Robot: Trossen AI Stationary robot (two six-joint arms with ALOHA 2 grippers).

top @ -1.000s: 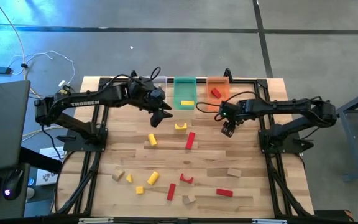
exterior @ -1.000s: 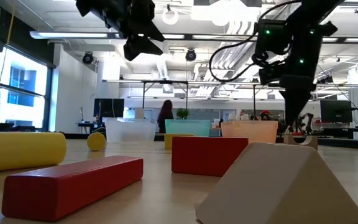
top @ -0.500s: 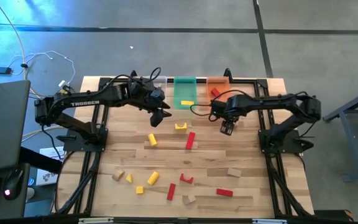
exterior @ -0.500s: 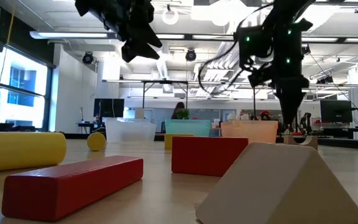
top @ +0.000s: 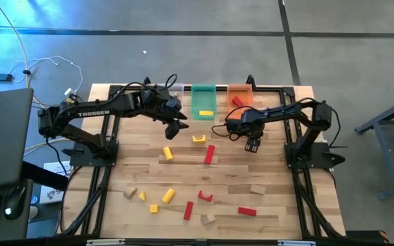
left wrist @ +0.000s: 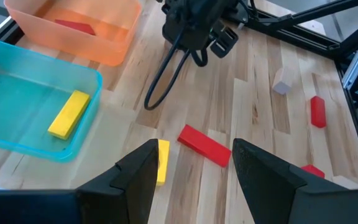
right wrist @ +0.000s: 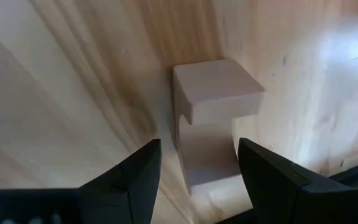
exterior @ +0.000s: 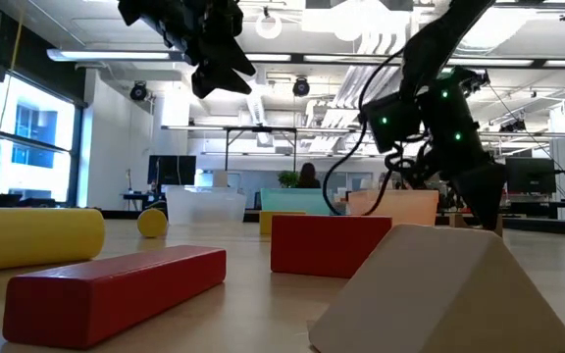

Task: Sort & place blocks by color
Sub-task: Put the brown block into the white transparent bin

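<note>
Blocks lie scattered over the wooden table (top: 142, 167), red, yellow and tan. You have your right gripper (top: 253, 145) low over the table's far right part, in front of the orange bin (top: 239, 98), fingers spread apart with nothing between them. Right wrist view shows a tan arch block (right wrist: 213, 118) just under and between those fingers (right wrist: 129, 180), apart from both. Your left gripper (top: 176, 129) hangs above the table in front of the clear bin (top: 174, 89), jaws also apart and empty. Left wrist view looks down past its fingers (left wrist: 263, 174) on a red bar (left wrist: 205, 145) and a yellow block (left wrist: 162, 161) close beside it, untouched.

Green bin (top: 203, 102) holds one yellow bar (top: 206, 113); orange bin holds one red piece (top: 237, 102). Clear bin contents you can't tell.

Rest still on the table: a yellow wedge (top: 167, 154) by a tan bar, a yellow cylinder (top: 168, 195), a red arch (top: 205, 197), a second red bar (top: 189, 210) and a third red bar (top: 247, 211) near the front edge, a tan block (top: 256, 189) to the right, more small yellow and tan pieces front left.

Low view has a tan wedge (exterior: 439, 289) closest to the camera. A person (exterior: 308, 176) shows far off in the room behind.
</note>
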